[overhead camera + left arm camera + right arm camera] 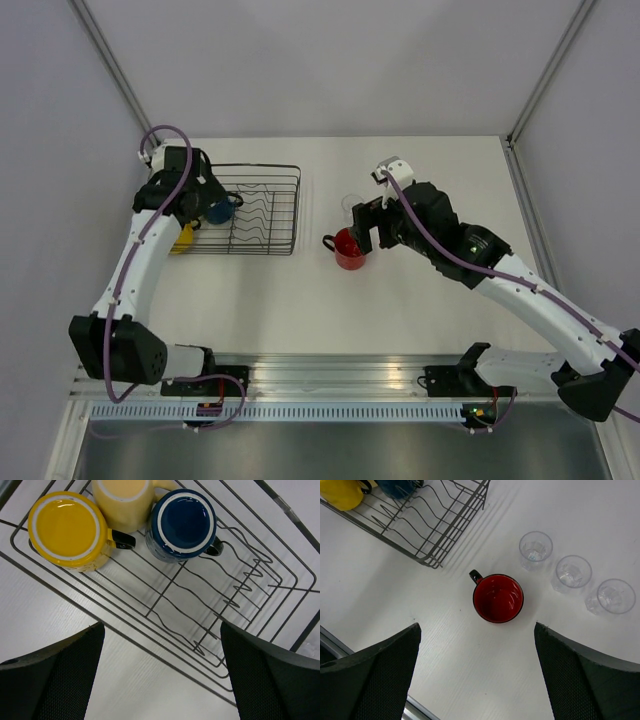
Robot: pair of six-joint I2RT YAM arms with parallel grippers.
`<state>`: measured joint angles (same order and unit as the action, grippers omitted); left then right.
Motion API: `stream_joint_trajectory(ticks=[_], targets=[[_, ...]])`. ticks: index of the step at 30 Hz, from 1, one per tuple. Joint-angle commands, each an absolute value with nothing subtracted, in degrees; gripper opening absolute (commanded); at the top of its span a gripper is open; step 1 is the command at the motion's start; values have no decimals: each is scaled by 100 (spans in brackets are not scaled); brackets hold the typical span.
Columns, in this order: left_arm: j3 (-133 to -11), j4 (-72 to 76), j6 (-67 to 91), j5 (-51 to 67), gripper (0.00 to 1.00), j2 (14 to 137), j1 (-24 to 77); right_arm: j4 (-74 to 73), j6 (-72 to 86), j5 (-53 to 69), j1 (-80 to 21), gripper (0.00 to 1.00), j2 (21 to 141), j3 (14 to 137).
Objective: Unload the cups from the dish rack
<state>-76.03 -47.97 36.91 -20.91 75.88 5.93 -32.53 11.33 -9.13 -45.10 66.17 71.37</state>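
Dish rack (262,167): black wire, standing on the white surface (420,300), left of centre. It holds three mugs, bunched close together at its left end:
- bright yellow mug (65,527)
- pale yellow mug (125,502)
- blue mug (182,522) (yellow and blue both base up)

Red mug (497,598): upright on the surface, near the rack's right side, handle toward the rack.

Clear tumblers (573,573): three, in a row on the surface beside the red mug, apart from one another.

Left hand (161,630): above the rack near the mugs, fingers wide, holding nothing.

Right hand (476,627): above the red mug, fingers wide, holding nothing.
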Motion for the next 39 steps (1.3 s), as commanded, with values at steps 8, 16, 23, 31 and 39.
stream_joint_trajectory(ticks=[8,16,23,31,39], targets=[[-8788,-4606,5018,-1723,100,9490,62,-2285,1406,-493,-4482,98,6038,6065],[-9552,-4623,5221,-1704,100,10457,9,-2259,1301,-483,-4482,98,6021,5933],[-9826,-4807,5256,-1881,100,10924,18,-2241,1283,-448,-4491,98,6082,5897],[-10160,-5009,5194,-1951,100,11495,9,-2180,1266,-457,-4483,98,6108,5898],[-10195,-5045,5159,-1916,99,11865,17,-2100,1231,-431,-4491,98,6170,5836]])
